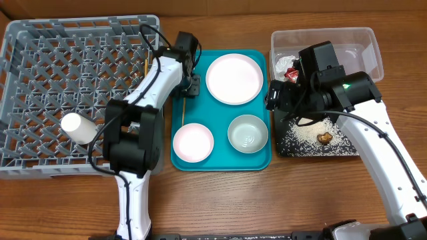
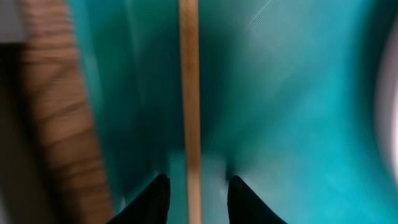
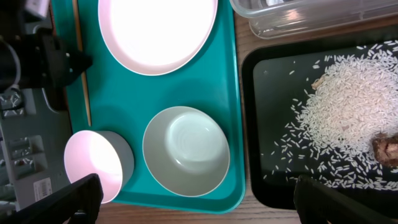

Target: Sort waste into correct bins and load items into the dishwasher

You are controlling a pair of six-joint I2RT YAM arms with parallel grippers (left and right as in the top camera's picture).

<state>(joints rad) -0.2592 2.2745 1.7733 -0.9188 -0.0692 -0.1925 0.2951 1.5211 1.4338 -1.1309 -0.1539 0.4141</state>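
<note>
My left gripper [image 1: 190, 87] [image 2: 196, 180] is open low over the teal tray's left edge, its fingers on either side of a wooden chopstick [image 2: 189, 93] [image 1: 182, 110] without touching it. A second chopstick [image 1: 145, 65] and the white cup [image 1: 79, 127] lie in the grey rack [image 1: 40, 60]. The pink plate [image 1: 234, 78], small pink dish [image 1: 193, 141] and bowl [image 1: 247, 133] sit on the teal tray. My right gripper [image 1: 277, 97] [image 3: 199, 202] is wide open and empty above the black tray's left edge. Rice [image 3: 354, 99] and the brown chunk [image 3: 387, 149] lie in the black tray [image 1: 285, 148]. The wrapper [image 1: 288, 67] is in the clear tub [image 1: 363, 40].
The teal tray [image 1: 220, 117] lies between the rack and the black tray, close to both. The clear tub stands directly behind the black tray. Bare wooden table runs along the front edge [image 1: 267, 200].
</note>
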